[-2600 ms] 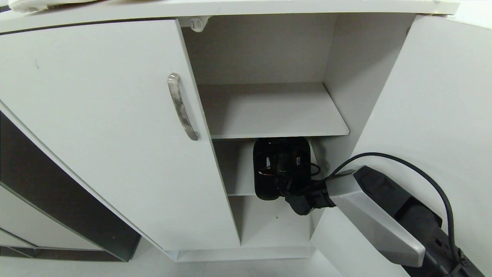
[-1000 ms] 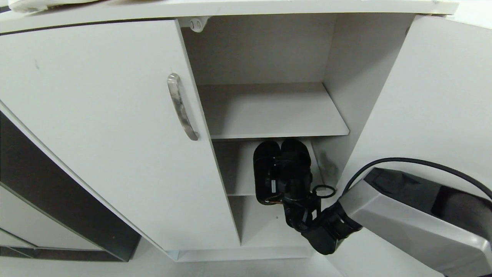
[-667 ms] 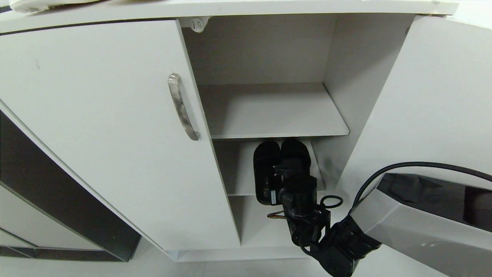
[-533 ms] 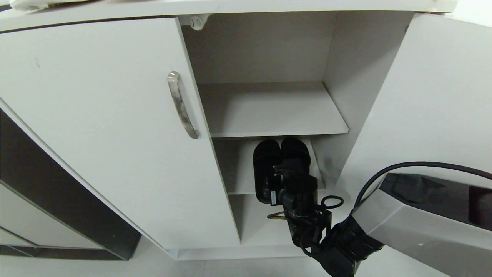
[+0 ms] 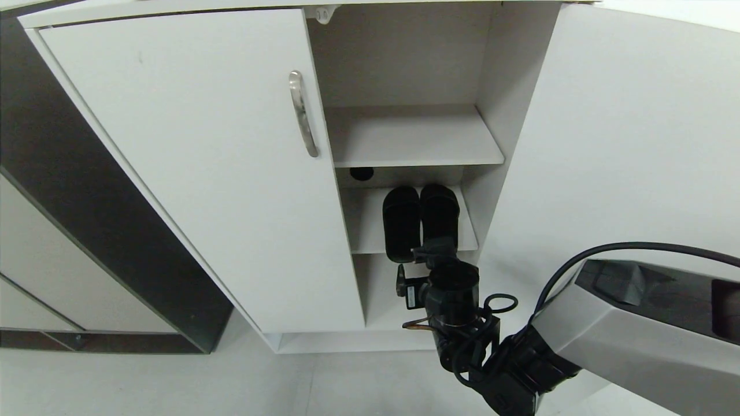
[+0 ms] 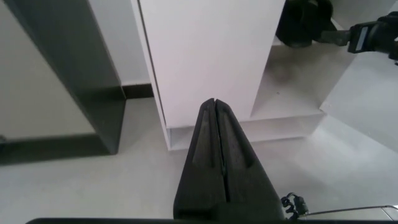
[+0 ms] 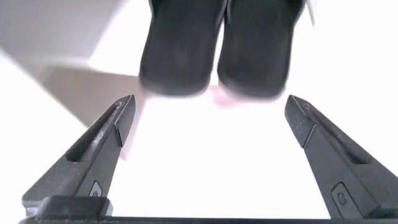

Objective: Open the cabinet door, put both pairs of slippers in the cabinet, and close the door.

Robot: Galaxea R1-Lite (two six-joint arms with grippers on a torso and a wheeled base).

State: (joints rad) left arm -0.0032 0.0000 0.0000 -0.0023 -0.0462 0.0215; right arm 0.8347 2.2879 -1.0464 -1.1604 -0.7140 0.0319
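Right gripper [image 7: 209, 106], jaws spread wide, faces the black slippers [image 7: 180, 43] lying side by side on a cabinet [image 5: 413, 138] shelf just beyond its fingertips, apparently clear of them. Left gripper [image 6: 214, 106], jaws pressed together, hangs before the closed door [image 6: 205, 50].

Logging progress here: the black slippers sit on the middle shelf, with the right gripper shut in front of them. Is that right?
Not quite: the right gripper is open, not shut, as the right wrist view shows. The black slippers do sit on the middle shelf, with it in front.
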